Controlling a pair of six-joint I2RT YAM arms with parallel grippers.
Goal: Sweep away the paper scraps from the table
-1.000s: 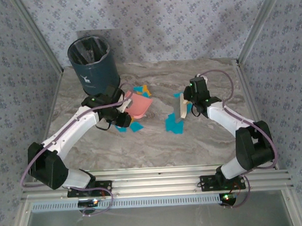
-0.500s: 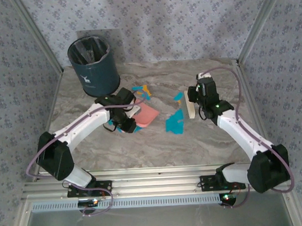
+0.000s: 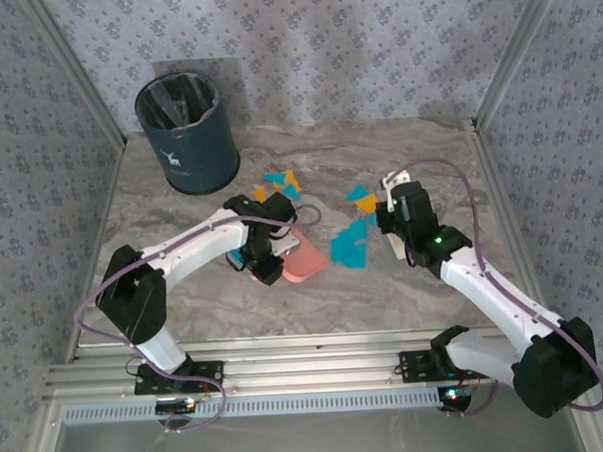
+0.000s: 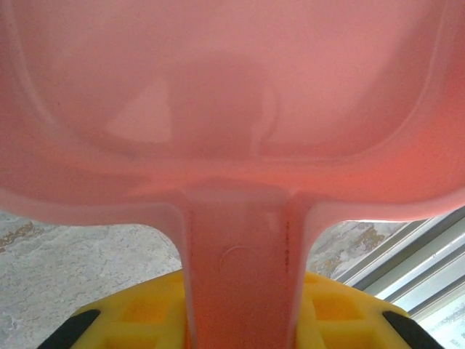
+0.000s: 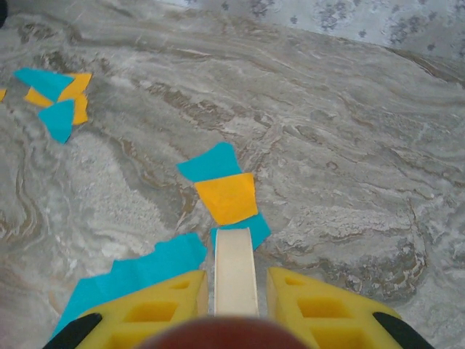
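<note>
Left gripper: your left gripper (image 4: pixel 243 323) is pinching the handle of the pink dustpan (image 4: pixel 232 109), with a yellow finger (image 4: pixel 138 320) on each side of it.
Pink dustpan: from above it sits left of the middle of the table (image 3: pixel 184 291), its mouth turned to the right. You cannot tell whether its lip touches the surface.
Right gripper: your right gripper (image 5: pixel 235 309) is clamped on a pale flat tool (image 5: pixel 235 265), which sticks out forward between the fingers.
Tool tip: it ends just beside an orange scrap (image 5: pixel 227 196), close enough that you cannot tell whether they touch.
Paper scraps: the paper scraps (image 3: pixel 352 246) all lie on the marble, in at least 4 loose groups, one of them turquoise under your left gripper.
Group 1: a turquoise cluster lies between the dustpan's mouth and your right gripper.
Group 2: an orange piece and turquoise pieces lie right at the tool (the wrist view shows them overlapping).
Group 3: mixed turquoise and orange bits (image 3: pixel 280 182) lie farther back, toward the bin.
Dark bin: the dark bin (image 3: pixel 189 131) stands upright at the far left corner, well apart from both grippers.
</note>
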